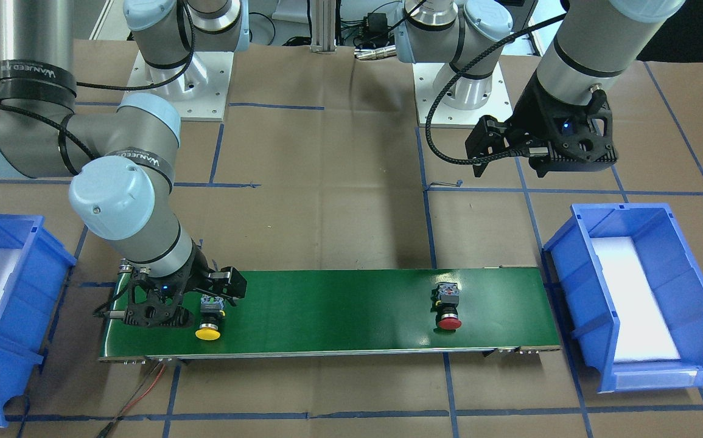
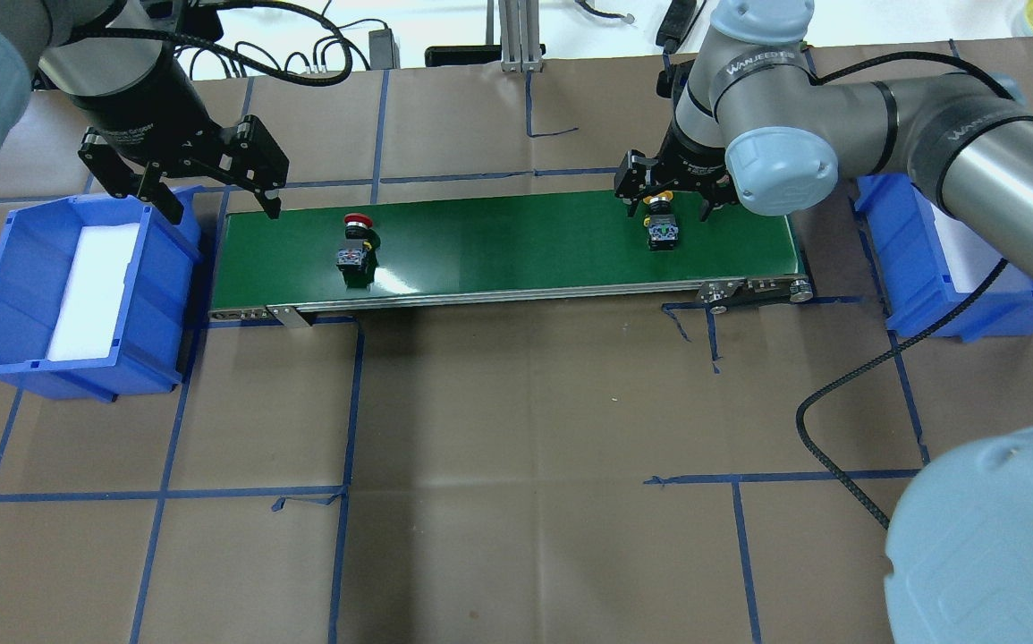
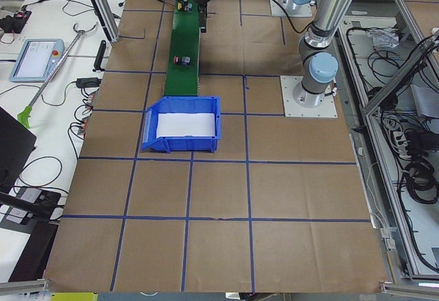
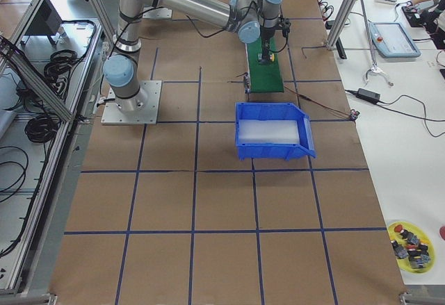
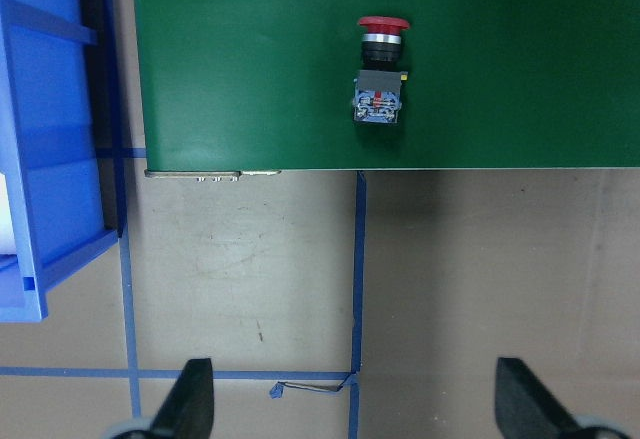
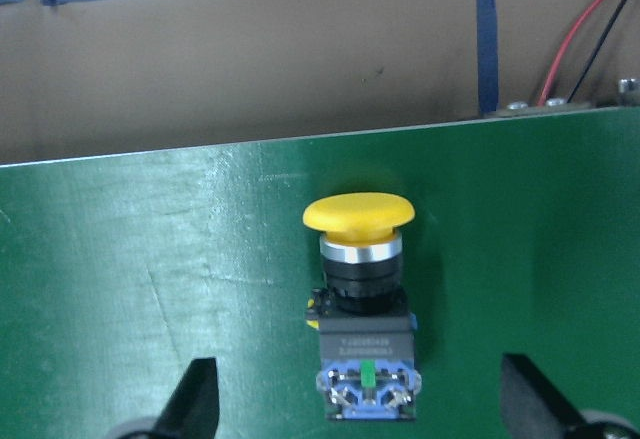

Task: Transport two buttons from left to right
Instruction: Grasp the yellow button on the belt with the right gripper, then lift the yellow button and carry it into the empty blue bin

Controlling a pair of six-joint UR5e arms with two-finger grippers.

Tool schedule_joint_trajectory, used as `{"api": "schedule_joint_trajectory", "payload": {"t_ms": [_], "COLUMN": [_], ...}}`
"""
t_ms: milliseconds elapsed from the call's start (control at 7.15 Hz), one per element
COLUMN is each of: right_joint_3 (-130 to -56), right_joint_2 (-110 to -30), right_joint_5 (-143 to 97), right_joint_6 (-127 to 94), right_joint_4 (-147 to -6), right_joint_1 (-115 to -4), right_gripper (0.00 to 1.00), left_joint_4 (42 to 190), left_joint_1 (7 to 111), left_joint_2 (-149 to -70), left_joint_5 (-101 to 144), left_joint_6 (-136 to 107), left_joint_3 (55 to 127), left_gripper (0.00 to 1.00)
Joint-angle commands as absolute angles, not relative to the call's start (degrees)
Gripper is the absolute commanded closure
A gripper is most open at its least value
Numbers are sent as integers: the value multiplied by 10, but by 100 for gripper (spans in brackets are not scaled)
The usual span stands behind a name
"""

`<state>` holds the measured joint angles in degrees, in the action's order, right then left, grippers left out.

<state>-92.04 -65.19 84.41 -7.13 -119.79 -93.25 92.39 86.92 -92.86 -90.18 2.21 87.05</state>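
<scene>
Buttons two, yellow button (image 6: pixel 360 289), red button (image 5: pixel 380 69), bins (image 2: pixel 163 295) (image 2: pixel 923 277) two, left claw (image 2: pixel 224 213), right claw (image 6: pixel 357 404) both gaping empty.

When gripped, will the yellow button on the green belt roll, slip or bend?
Likely stiff: the yellow button looks like hard plastic with a metal ring. It lies on the green belt, blocky body flat, so rolling seems unlikely. The round cap may slip; the body looks safer.

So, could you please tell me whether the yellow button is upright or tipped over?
Tipped over: the yellow button lies on its side on the green belt, cap pointing sideways toward the belt's edge.
</scene>
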Motion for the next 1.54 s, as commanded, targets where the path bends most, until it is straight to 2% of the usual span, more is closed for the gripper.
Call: {"api": "schedule_joint_trajectory", "payload": {"t_ms": [0, 140, 280, 420, 699, 1119, 1399], "right_joint_3": [-918, -920, -921, -921, -911, -821, -765], "right_joint_2": [-629, -628, -628, -625, -636, -666, -708], "right_joint_5": [850, 853, 880, 919, 929, 934, 930], "right_joint_6": [-70, -69, -66, -63, -48, 66, 159], "right_joint_4": [-1223, -1223, -1223, -1222, -1210, -1065, -956], "right_joint_1": [-933, -933, -933, -933, -929, -856, -751], "right_gripper": [1, 25, 54, 63, 91, 94, 94], "left_joint_4": [924, 924, 924, 924, 924, 923, 923], "left_joint_1": [869, 869, 869, 869, 869, 869, 869], "left_joint_2": [-927, -927, -928, -927, -925, -925, -925], "left_joint_5": [-902, -902, -902, -902, -902, -902, -902], "left_joint_6": [22, 22, 22, 21, 22, 22, 22], "left_joint_3": [872, 871, 871, 871, 873, 873, 873], "left_gripper": [0, 0, 0, 0, 0, 0, 0]}}
